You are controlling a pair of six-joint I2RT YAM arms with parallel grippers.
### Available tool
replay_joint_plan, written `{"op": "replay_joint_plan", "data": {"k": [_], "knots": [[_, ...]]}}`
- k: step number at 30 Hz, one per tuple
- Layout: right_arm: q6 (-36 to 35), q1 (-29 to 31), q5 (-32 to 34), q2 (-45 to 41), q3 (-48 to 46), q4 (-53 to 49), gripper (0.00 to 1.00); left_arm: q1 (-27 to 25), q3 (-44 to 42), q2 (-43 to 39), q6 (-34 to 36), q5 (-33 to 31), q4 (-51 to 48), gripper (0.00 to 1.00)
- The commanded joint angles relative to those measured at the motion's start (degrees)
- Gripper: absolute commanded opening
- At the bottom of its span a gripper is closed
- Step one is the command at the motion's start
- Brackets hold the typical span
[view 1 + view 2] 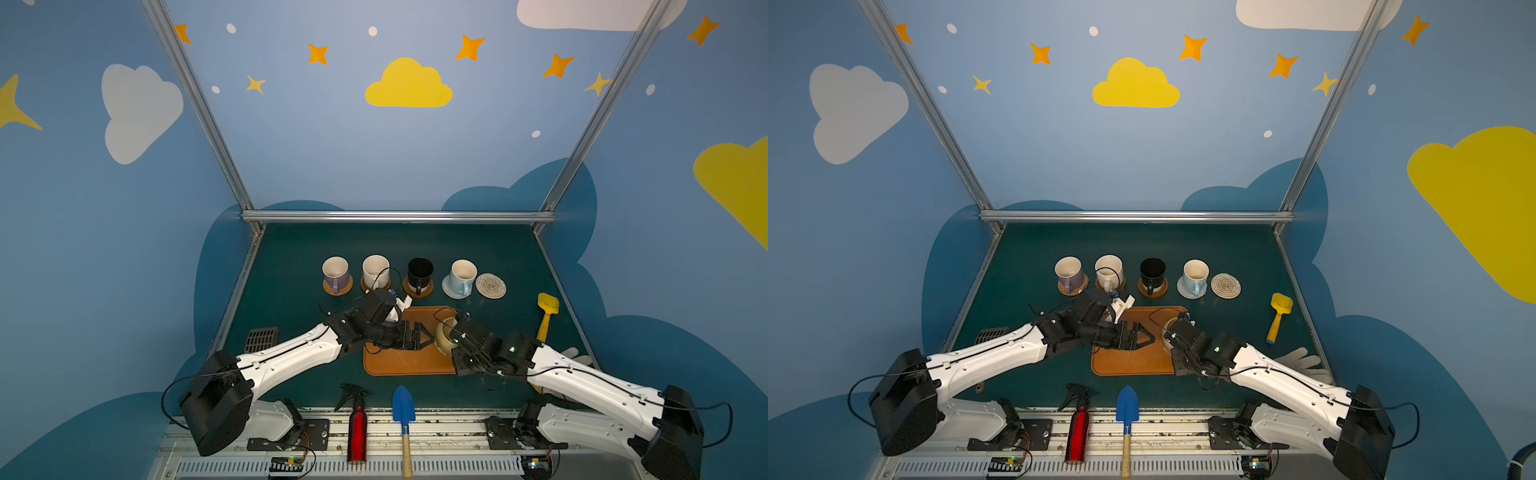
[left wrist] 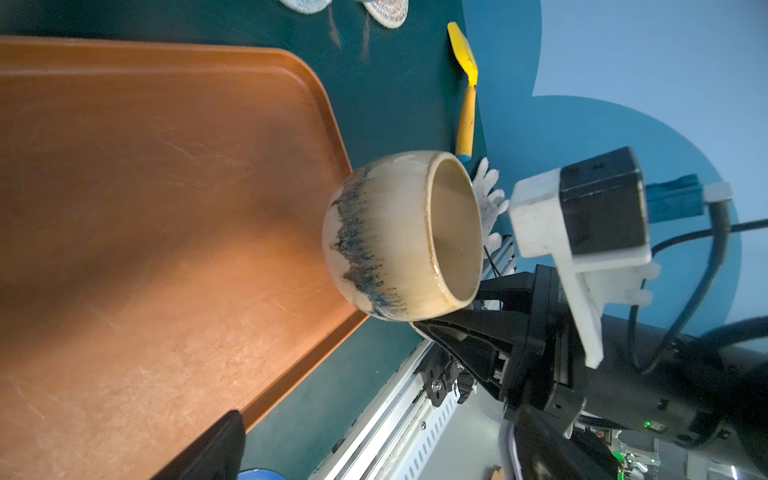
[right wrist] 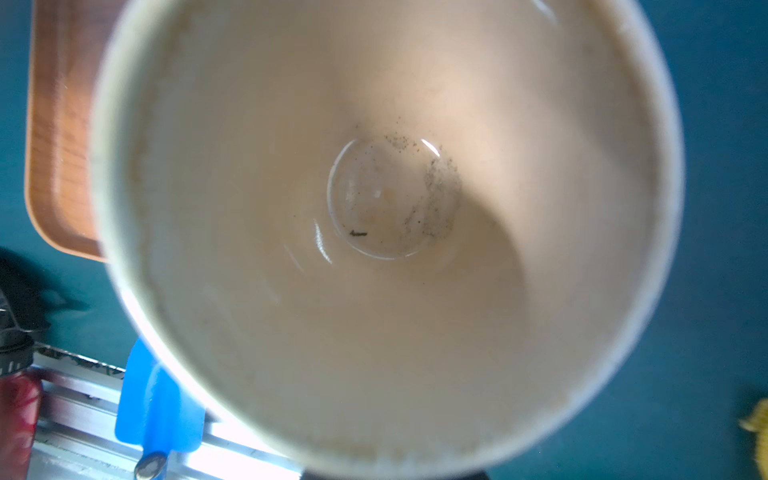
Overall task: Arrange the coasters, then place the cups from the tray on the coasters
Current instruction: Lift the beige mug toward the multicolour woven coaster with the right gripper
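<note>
Both top views are dim with bowed edges; the wide yellowish-tan glazed mug [image 3: 291,332] fills the right wrist view, blurred and part-shadowed.

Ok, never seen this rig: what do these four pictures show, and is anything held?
Two robot arms, each ending in a two-finger gripper. Two pictures look down from overhead; two come from cameras on the wrists. The left gripper is open and empty over the orange tray. The right gripper is shut on the tan mug, tilted at the tray's edge; its own camera looks straight into it. Behind, the lilac mug, cream mug, black mug and light blue mug stand on coasters; the beige coaster is bare.
</note>
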Motion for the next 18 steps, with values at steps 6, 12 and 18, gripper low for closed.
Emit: {"op": "replay_joint_plan", "data": {"k": [6,12,18], "knots": [[-6.9,-5.2,3.2,-5.6,9.6,-5.6,0.0,-0.1,9.2,0.7,1.0,1.5,-1.2,1.0],[-13.1,-12.8,2.4,-5.8,14.2,-8.1,0.0,-0.7,17.5,4.6,5.5,-2.0,-5.4,1.0],[-19.3,-21.5,1.6,-3.2,18.9,-7.3,0.0,-1.6,27.4,11.5,9.5,-3.5,-8.0,1.0]]}}
